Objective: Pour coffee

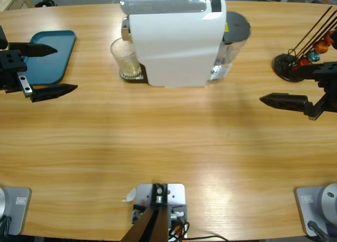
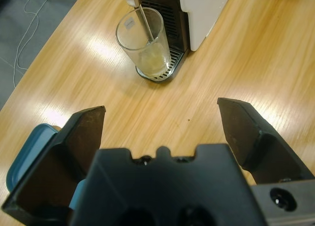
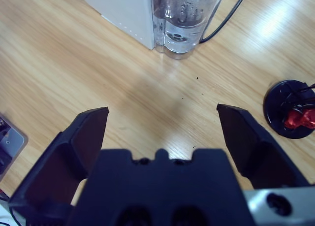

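A clear glass tumbler (image 1: 125, 56) stands on the drip tray under the spout of a white coffee machine (image 1: 176, 41). A little pale yellow coffee (image 1: 130, 69) lies in its bottom. In the left wrist view a thin line runs from the spout down into the tumbler (image 2: 142, 36) onto the coffee (image 2: 153, 61). My left gripper (image 1: 50, 70) hovers open at the table's left side, well short of the glass, nothing between its fingers (image 2: 160, 117). Off to the machine's right my right gripper (image 1: 287, 84) is open and holds nothing (image 3: 162, 120), facing the machine's clear water tank (image 3: 184, 19).
A teal tray (image 1: 50, 57) lies under the left gripper. A black capsule stand (image 1: 289, 65) with wire rods and red, orange and blue capsules stands at the right, close to the right gripper. A black cable (image 3: 226, 16) runs behind the water tank.
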